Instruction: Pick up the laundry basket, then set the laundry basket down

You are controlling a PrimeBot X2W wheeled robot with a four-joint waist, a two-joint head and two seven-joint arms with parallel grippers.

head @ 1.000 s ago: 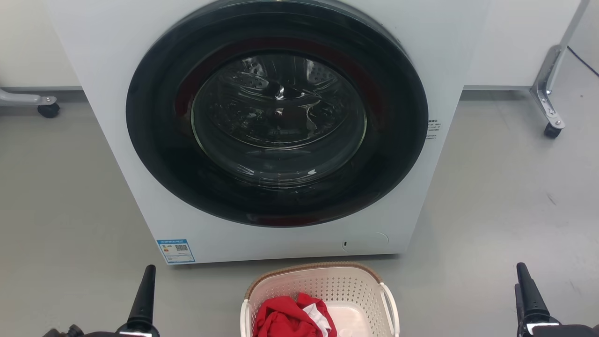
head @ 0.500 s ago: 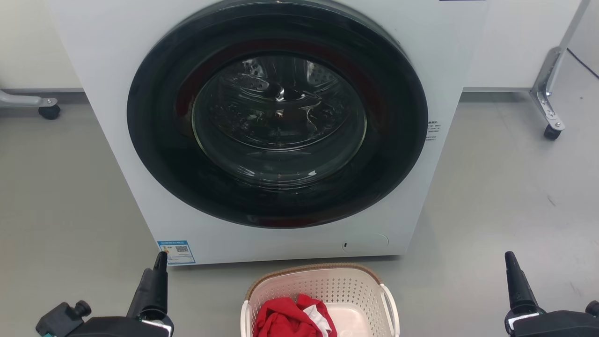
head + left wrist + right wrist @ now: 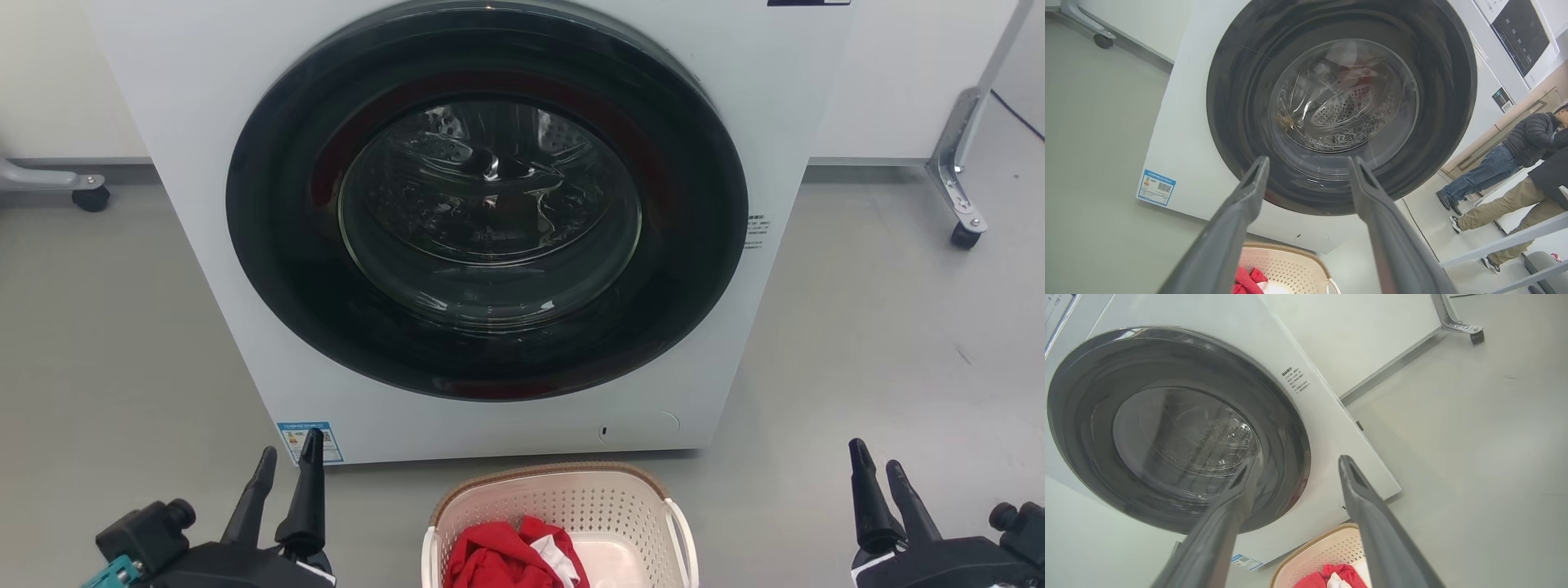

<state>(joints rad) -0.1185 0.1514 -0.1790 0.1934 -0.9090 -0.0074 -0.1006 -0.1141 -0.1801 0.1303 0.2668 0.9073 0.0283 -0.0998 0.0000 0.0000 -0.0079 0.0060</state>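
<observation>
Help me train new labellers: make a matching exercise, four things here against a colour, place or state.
Things:
1. basket
2. cloth
3. sticker
4. left tool

Descriptions:
a. red, lying in the basket
b. open, holding nothing
c. cream with a brown rim
d. blue-edged, low on the washer

Pairs: 1-c, 2-a, 3-d, 4-b

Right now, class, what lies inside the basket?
In the basket, a red cloth with a white piece lies at the left; the bottom at right is bare. Anything under the cloth is hidden.
</observation>
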